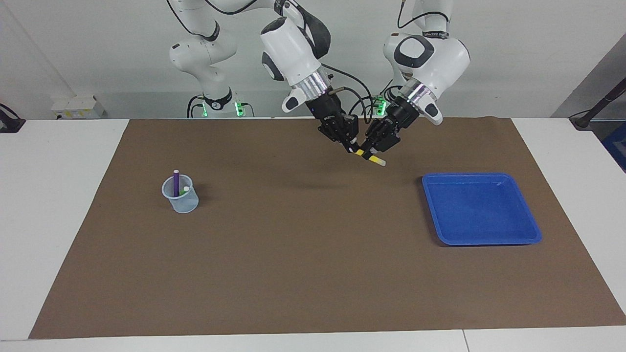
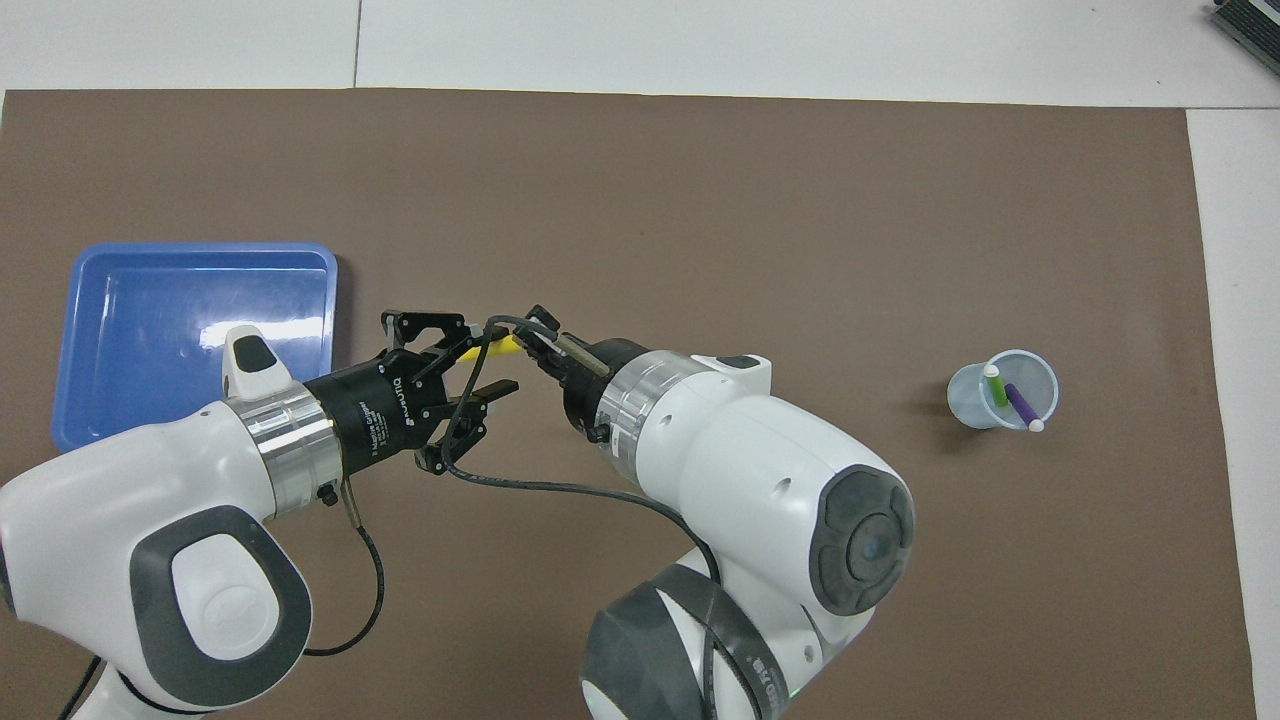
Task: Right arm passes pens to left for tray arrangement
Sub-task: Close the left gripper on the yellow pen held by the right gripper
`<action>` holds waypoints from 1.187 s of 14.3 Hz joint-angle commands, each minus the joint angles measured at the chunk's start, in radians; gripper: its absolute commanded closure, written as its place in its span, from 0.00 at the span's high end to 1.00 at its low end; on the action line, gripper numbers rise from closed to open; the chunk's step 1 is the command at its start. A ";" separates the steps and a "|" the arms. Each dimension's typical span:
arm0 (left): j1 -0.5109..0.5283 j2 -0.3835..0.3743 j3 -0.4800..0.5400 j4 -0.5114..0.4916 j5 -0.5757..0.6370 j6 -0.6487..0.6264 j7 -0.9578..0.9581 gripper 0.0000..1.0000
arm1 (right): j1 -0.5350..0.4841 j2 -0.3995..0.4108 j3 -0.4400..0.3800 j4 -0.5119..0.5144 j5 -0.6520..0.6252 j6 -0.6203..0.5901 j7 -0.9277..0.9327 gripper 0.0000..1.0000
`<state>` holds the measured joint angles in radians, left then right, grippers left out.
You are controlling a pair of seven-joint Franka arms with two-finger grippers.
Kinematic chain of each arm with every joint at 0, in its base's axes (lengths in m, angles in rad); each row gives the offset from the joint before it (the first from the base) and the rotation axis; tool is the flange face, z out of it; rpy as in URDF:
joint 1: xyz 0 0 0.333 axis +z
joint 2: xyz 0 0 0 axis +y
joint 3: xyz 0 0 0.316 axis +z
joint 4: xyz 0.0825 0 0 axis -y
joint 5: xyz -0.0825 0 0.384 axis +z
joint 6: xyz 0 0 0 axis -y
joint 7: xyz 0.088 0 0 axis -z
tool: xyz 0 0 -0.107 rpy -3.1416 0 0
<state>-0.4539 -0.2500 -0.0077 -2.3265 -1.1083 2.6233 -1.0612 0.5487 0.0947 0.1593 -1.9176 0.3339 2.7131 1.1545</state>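
A yellow pen [image 1: 370, 158] [image 2: 497, 347] hangs slantwise in the air over the brown mat, between the cup and the blue tray [image 1: 481, 209] [image 2: 150, 400]. My right gripper [image 1: 353, 146] [image 2: 530, 335] is shut on its upper end. My left gripper [image 1: 372, 152] [image 2: 485, 356] is closing around the same pen just below, but doesn't hold it yet. The purple pen [image 1: 176, 182] [image 2: 1021, 405] and the green pen [image 1: 184, 190] [image 2: 996, 386] stand in the cup. The tray holds nothing.
A small translucent cup [image 1: 181, 199] [image 2: 968, 392] stands on the mat toward the right arm's end. The brown mat [image 1: 303, 254] covers most of the white table. Cables loop from both wrists near the pen.
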 commanded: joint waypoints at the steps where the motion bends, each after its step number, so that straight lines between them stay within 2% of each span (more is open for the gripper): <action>1: 0.000 -0.017 -0.009 -0.017 -0.008 -0.028 0.001 0.00 | -0.026 0.000 0.002 0.005 0.022 0.022 -0.009 0.00; 7: 0.001 -0.022 -0.009 -0.019 -0.008 -0.046 -0.002 0.00 | -0.027 0.002 0.002 0.008 0.022 0.020 -0.009 0.00; 8: 0.001 -0.022 -0.009 -0.017 -0.008 -0.046 -0.002 0.00 | -0.027 0.002 0.002 0.006 0.023 0.017 -0.007 0.09; 9: 0.001 -0.022 -0.009 -0.017 -0.008 -0.046 -0.002 0.00 | -0.027 0.002 0.002 0.008 0.022 0.005 -0.007 0.41; 10: 0.001 -0.022 -0.009 -0.016 -0.008 -0.046 -0.002 0.00 | -0.026 -0.001 0.002 0.008 0.023 0.001 -0.002 0.99; 12: 0.001 -0.022 -0.008 -0.017 -0.008 -0.049 0.004 0.00 | -0.032 -0.010 -0.001 0.011 0.022 -0.028 -0.005 1.00; 14: 0.001 -0.022 -0.008 -0.017 -0.007 -0.057 0.012 0.00 | -0.072 -0.010 -0.001 0.041 0.020 -0.106 -0.030 1.00; 17: 0.007 -0.022 -0.006 -0.017 -0.004 -0.078 0.039 0.00 | -0.148 -0.018 -0.003 0.063 0.020 -0.264 -0.262 1.00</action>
<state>-0.4529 -0.2508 -0.0184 -2.3283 -1.1084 2.5711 -1.0484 0.4561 0.0863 0.1484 -1.8692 0.3381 2.5411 1.0417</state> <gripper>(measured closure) 0.815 0.013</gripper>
